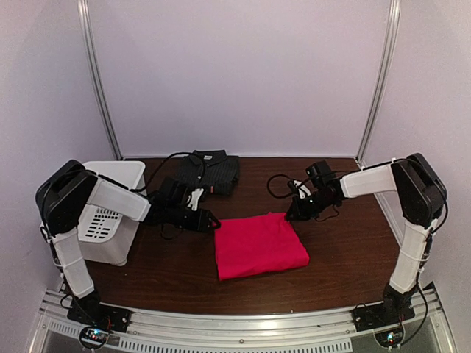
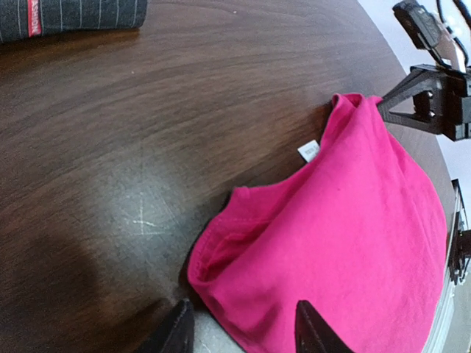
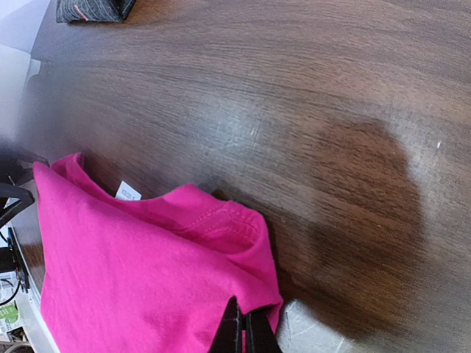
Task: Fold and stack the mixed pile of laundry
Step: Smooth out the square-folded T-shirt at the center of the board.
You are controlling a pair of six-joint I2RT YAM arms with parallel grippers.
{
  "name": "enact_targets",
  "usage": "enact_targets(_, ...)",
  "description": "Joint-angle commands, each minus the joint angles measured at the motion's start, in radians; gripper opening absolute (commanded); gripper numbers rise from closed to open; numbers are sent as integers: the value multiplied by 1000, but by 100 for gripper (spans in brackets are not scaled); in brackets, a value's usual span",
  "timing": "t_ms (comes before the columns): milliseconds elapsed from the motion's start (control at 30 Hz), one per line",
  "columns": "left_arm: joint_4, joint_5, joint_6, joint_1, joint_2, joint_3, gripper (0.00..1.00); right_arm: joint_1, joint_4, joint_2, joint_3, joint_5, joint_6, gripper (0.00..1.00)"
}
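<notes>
The red T-shirt lies folded in a rough square at the table's middle. The dark pinstriped shirt lies folded at the back. My left gripper is at the T-shirt's far left corner, open, with that corner between its two fingertips; the left tip stands just off the cloth. At the far right corner my right gripper is shut on the T-shirt's edge, fingers pressed together on the fold. A white label shows at the T-shirt's far edge.
A white slotted bin stands at the left, beside the left arm. Both arms' cables trail over the table behind the T-shirt. The dark shirt's edge is just beyond the left gripper. Frame posts and walls close the back.
</notes>
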Motion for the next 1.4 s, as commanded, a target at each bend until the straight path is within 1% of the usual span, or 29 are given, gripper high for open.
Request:
enact_targets(0, 88, -2, -46, 4, 67, 65, 40, -8, -56, -45, 40, 6, -19, 0)
enact_targets(33, 88, -9, -47, 5, 71, 67, 28, -10, -75, -53, 50, 10, -23, 0)
enact_targets(100, 79, -31, -46, 8, 67, 61, 8, -14, -119, -76, 68, 30, -28, 0)
enact_targets(133, 79, -38, -47, 11, 64, 52, 0, -17, -136, -90, 75, 43, -28, 0)
enact_targets(233, 75, -51, -44, 20, 57, 27, 0, -30, -167, -96, 101, 57, -32, 0)
enact_targets(333, 55, -70, -31, 28, 54, 24, 0, -43, -191, -48, 135, 77, -43, 0)
enact_targets(500, 19, -123, -25, 40, 63, 59, 0, -51, -81, 31, 135, 69, -8, 0)
enact_targets(533, 1, -121, -16, 41, 73, 78, 0, -51, -75, 42, 140, 85, 1, 9)
enact_targets(600, -46, -128, 4, 41, 90, 116, 0, -51, -70, 31, 140, 97, 5, 32)
enact_targets(633, -64, -142, 9, 41, 95, 128, 0, -51, -66, 6, 129, 103, 2, 39)
enact_targets(667, -74, -152, 14, 42, 98, 139, 3, -52, -64, -21, 119, 108, -4, 44)
enact_targets(700, -82, -158, 19, 44, 99, 147, 6, -51, -65, -57, 107, 113, -13, 46)
enact_targets(767, -111, -179, 32, 48, 107, 170, 10, -51, -42, -132, 71, 87, -20, 49)
enact_targets(833, -138, -195, 40, 57, 115, 193, 16, -45, 24, -189, 23, 25, -2, 49)
enact_targets(933, -184, -233, 49, 82, 106, 219, 27, -30, 92, -200, -5, -71, 28, 49)
enact_targets(967, -179, -218, 67, 88, 89, 214, 34, -21, 109, -192, -7, -105, 42, 49)
enact_targets(1033, -114, -139, 104, 87, 27, 173, 49, 9, 160, -177, -18, -166, 84, 49)
enact_targets(1100, -52, -47, 121, 72, -58, 124, 61, 52, 254, -178, -65, -227, 157, 50)
enact_targets(1133, -49, -29, 132, 55, -86, 111, 66, 73, 311, -182, -93, -259, 203, 50)
enact_targets(1200, -47, 20, 144, 3, -122, 89, 68, 118, 425, -194, -157, -294, 294, 50)
enact_targets(1267, -17, 90, 117, -51, -136, 54, 69, 162, 493, -205, -206, -312, 356, 50)
enact_targets(1333, 69, 162, 60, -105, -138, 2, 69, 192, 542, -219, -253, -316, 397, 51)
enact_targets(1367, 141, 188, 28, -133, -135, -25, 69, 202, 573, -224, -278, -321, 420, 51)
